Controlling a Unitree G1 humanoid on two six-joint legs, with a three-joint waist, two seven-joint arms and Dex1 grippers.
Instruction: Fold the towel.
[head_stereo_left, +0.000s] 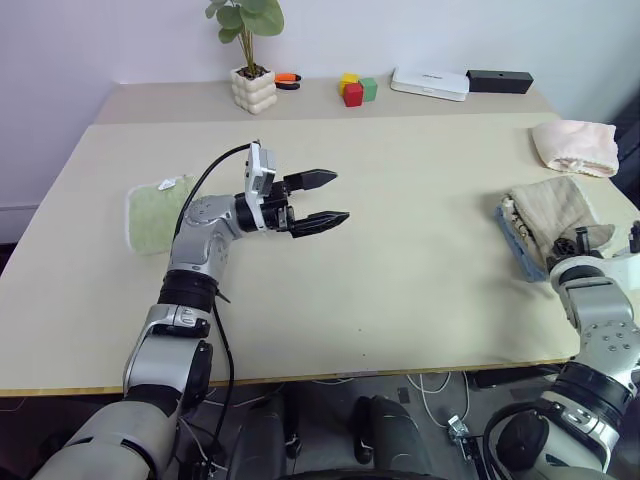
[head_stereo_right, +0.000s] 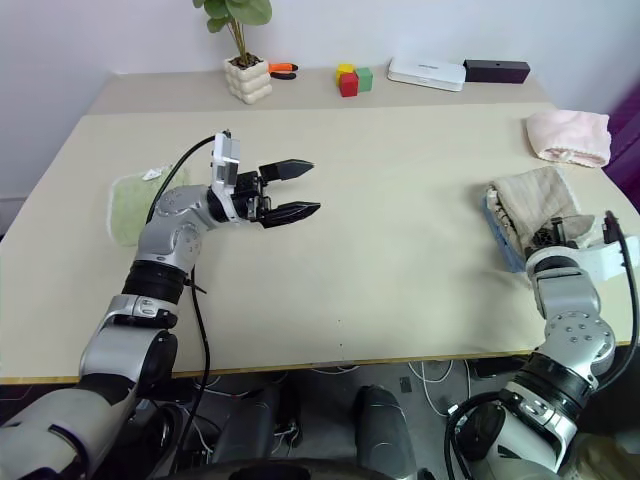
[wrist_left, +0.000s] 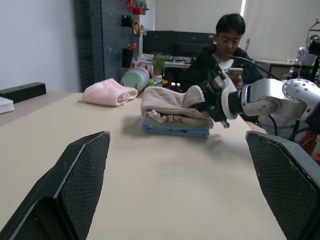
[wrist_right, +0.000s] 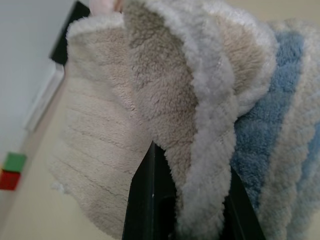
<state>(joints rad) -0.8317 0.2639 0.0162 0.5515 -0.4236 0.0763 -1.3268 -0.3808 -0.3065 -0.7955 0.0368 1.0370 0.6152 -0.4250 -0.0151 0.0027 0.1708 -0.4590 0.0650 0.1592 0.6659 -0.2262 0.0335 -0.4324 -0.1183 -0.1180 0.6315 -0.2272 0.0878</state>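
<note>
The beige towel (head_stereo_left: 548, 205) lies bunched on a folded blue cloth (head_stereo_left: 519, 250) at the table's right edge. My right gripper (head_stereo_left: 572, 245) is at the towel's near corner and is shut on the towel's white-stitched edge (wrist_right: 210, 165), which is pinched between the black fingers (wrist_right: 145, 200). In the left wrist view the right gripper (wrist_left: 212, 102) holds the towel (wrist_left: 167, 102) at its corner, slightly lifted. My left gripper (head_stereo_left: 340, 197) hovers over the middle of the table, pointing right. It is open with nothing between its fingers (wrist_left: 75, 185).
A small green cloth (head_stereo_left: 155, 215) lies at the left, and a pink cloth (head_stereo_left: 575, 145) at the far right. A potted plant (head_stereo_left: 253, 88), coloured blocks (head_stereo_left: 355, 90), a white box (head_stereo_left: 430, 83) and a black box (head_stereo_left: 500, 80) line the back. A person (wrist_left: 225, 45) sits beyond the right edge.
</note>
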